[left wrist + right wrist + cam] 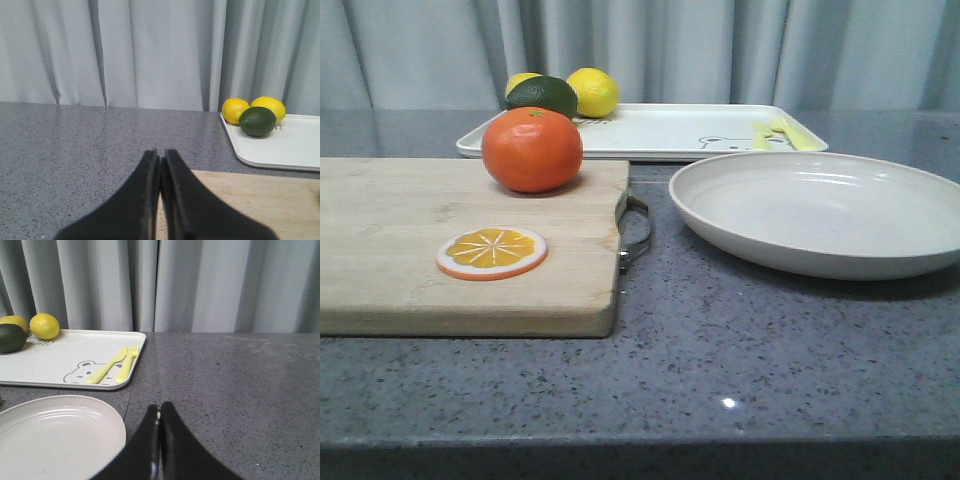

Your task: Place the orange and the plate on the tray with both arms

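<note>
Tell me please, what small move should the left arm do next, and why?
Probably open the left gripper and move it toward the orange. Its fingers are shut together and empty, and the orange sits untouched on the cutting board, not yet on the tray. The right gripper is shut too, near the plate.

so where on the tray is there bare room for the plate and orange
The tray is bare through its middle, between the lime with two lemons at its left end and the yellow fork and knife by the bear drawing at its right end. Those two ends are crowded. The plate looks wide for that gap.
</note>
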Robot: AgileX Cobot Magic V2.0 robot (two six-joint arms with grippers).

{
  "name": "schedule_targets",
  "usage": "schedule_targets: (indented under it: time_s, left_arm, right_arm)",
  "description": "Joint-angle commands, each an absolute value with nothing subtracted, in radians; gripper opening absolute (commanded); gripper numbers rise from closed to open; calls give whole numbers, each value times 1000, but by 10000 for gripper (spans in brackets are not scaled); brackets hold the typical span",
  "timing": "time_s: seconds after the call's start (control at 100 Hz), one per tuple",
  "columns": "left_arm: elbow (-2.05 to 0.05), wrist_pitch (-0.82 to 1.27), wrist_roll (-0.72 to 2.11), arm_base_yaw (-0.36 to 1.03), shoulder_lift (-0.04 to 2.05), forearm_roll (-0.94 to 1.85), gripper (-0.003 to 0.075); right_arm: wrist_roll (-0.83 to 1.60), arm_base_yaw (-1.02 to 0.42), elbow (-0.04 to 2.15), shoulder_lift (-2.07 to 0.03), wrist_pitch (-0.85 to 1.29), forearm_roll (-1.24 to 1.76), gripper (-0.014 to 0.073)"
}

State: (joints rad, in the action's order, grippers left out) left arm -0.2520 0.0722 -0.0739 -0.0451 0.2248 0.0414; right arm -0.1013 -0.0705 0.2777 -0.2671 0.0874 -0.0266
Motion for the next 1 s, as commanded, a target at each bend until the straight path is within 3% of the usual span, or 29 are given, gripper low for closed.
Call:
schedule_targets:
  time_s: [0.0, 0.29, 0.64, 0.71, 0.9, 0.99]
  left_arm:
    - [-289, -26, -81, -44, 242, 44, -20]
    - [-289, -53, -81, -44, 242, 44, -20]
    - [-300, -55, -81, -44, 272, 42, -4]
    - [-311, -53, -81, -44, 298, 42, 65]
    - [-369, -45, -81, -42, 383, 42, 405]
    - [-406, -34, -81, -42, 430, 42, 524]
  right_arm:
    - [-96, -72, 314, -284, -10, -37, -57]
    - [-95, -72, 389, -351, 85, -30, -57]
    - [-95, -72, 400, -404, 6, -31, -57]
    - [-95, -72, 400, -404, -6, -31, -57]
    - [-95, -72, 400, -404, -6, -31, -57]
    - [-95, -72, 400, -404, -6, -31, -57]
